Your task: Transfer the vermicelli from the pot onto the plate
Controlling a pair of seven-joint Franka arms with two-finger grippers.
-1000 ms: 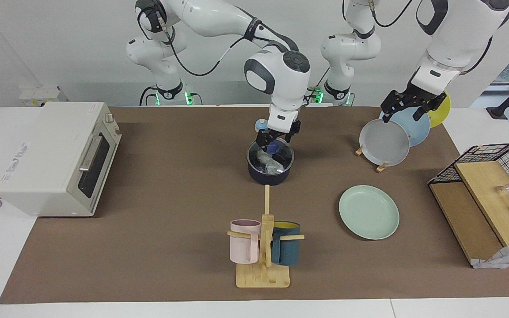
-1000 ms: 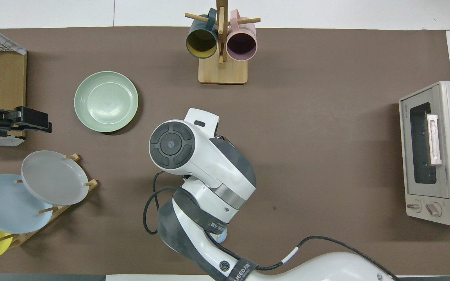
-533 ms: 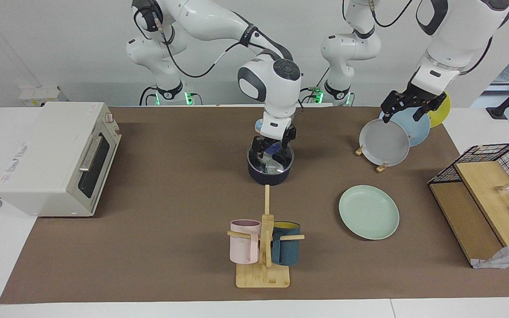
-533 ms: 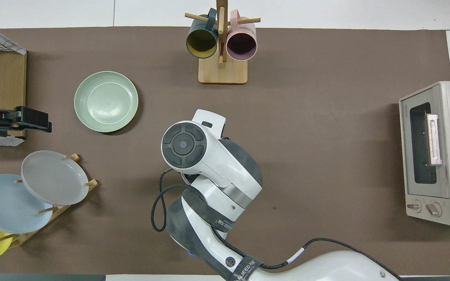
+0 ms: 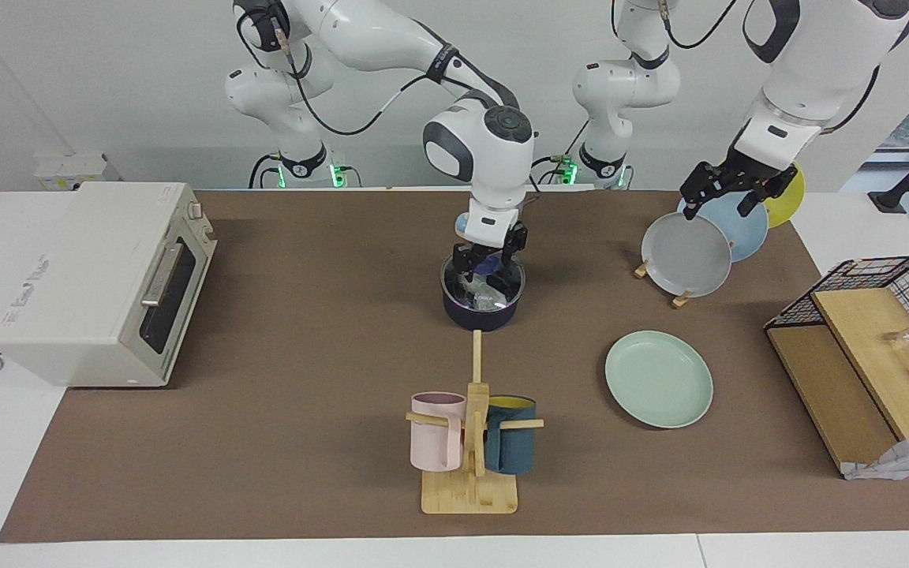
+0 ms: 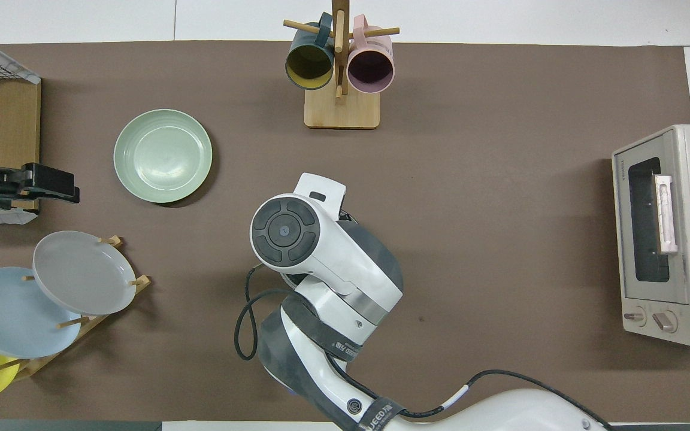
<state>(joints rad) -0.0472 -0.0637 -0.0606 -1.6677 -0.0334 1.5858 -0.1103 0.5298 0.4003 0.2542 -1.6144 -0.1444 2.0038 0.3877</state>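
Note:
The dark navy pot (image 5: 483, 314) stands mid-table, nearer to the robots than the mug rack. The whitish vermicelli (image 5: 480, 295) lies inside it. My right gripper (image 5: 486, 270) is lowered around the blue knob of the pot's glass lid, with its fingers apart and nothing held. In the overhead view the right arm (image 6: 321, 257) hides the pot and the vermicelli. The mint-green plate (image 5: 660, 379) lies empty toward the left arm's end; it also shows in the overhead view (image 6: 162, 155). My left gripper (image 5: 727, 193) waits open high up beside the plate rack.
A plate rack (image 5: 687, 252) holds grey, light blue and yellow plates. A wooden mug rack (image 5: 470, 442) with a pink and a teal mug stands farther from the robots than the pot. A toaster oven (image 5: 99, 276) is at the right arm's end, a wire basket (image 5: 873, 331) at the left arm's end.
My right arm has lowered the gripper to the pot's lid. The left arm has not moved.

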